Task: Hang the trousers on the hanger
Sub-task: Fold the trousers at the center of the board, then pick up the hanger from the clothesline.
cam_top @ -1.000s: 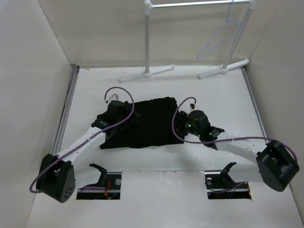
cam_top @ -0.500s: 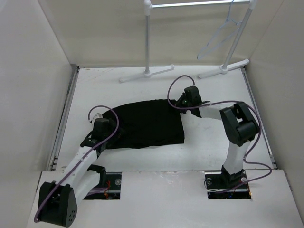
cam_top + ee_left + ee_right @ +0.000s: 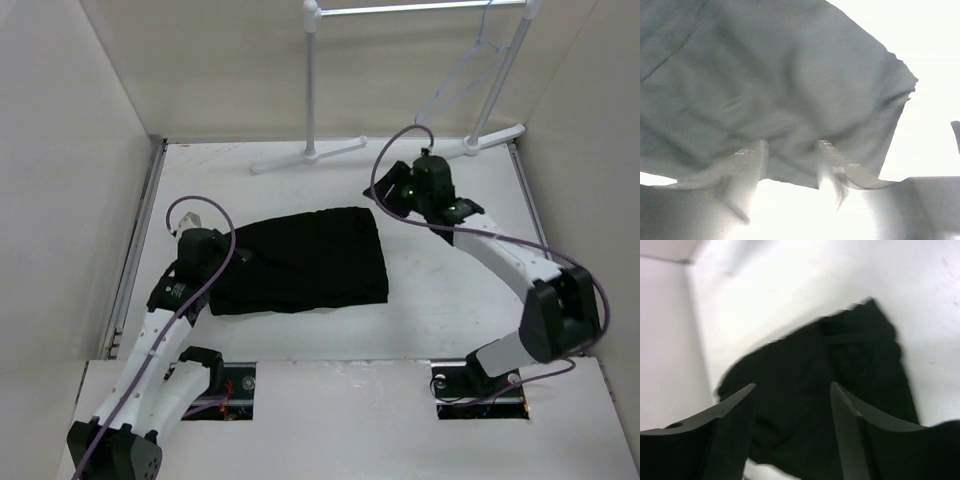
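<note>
The black trousers (image 3: pixel 300 260) lie folded and flat on the white table. My left gripper (image 3: pixel 222 262) is at their left edge, open; in the left wrist view (image 3: pixel 790 150) the fabric (image 3: pixel 780 85) lies just beyond its fingertips. My right gripper (image 3: pixel 388 200) hovers off the trousers' far right corner, open and empty; in the right wrist view (image 3: pixel 792 392) it looks down on the trousers (image 3: pixel 830 390). The pale hanger (image 3: pixel 462 72) hangs from the rack rail at the back right.
The white garment rack (image 3: pixel 312 90) stands at the back, its feet (image 3: pixel 300 157) on the table behind the trousers. White walls close in on the left and right. Purple cables loop over both arms.
The trousers lie as flat as before. My left arm has drawn back to the left edge of the cloth. My right arm has lifted off the trousers and moved back towards the rack.
</note>
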You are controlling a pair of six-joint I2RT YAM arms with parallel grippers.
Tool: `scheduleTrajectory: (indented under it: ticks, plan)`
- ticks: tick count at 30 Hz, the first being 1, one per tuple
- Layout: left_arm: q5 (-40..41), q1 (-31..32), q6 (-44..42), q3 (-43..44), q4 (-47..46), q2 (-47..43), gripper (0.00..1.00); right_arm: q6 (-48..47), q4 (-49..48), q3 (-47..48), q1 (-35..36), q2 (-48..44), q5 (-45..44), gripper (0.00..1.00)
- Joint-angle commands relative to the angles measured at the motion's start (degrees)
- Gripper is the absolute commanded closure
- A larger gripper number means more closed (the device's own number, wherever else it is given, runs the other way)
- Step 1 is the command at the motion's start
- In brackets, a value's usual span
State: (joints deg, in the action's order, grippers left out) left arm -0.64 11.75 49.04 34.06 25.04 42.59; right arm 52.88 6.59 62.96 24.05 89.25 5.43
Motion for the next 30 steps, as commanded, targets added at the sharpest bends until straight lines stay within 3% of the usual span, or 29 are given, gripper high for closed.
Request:
scheduleTrajectory:
  ticks: [1,4,6,8,11,15,19,24,30]
  plan:
    - [1.4,1.9,-0.5,5.2,-1.8,3.5,0.68,-6.8,4.7,5.6,-1.2,-9.5,2.2,0.44]
    - [2.0,4.5,-0.3,6.0,-6.1,7.8,0.84,-10.2,7.1,13.6,-5.3,-11.1,2.8,0.79]
    - [2.9,6.6,-0.2,7.5,-7.6,10.7,0.87,-13.0,9.0,20.9,-8.8,-8.7,3.5,0.88]
    - [4.8,8.6,-0.3,9.1,-8.9,12.9,0.88,-14.8,11.5,28.6,-12.1,-5.3,2.8,0.89]
    - [5.5,10.8,-0.6,10.8,-10.4,15.3,0.86,-15.6,14.1,37.9,-17.2,0.1,1.6,0.80]
    - [4.8,11.5,-0.3,10.6,-11.8,16.6,0.79,-15.6,17.8,48.6,-22.3,6.6,1.9,0.48]
    - [4.3,11.0,-0.3,9.8,-11.8,16.9,0.73,-17.3,22.8,58.7,-24.4,13.5,3.5,0.37]
    - [3.7,10.3,-0.3,9.8,-11.8,18.0,0.71,-19.3,23.6,66.6,-24.3,20.5,9.0,0.35]
    - [3.5,11.0,0.0,8.7,-12.5,19.2,0.71,-19.1,20.8,66.8,-24.2,23.0,12.6,0.45]
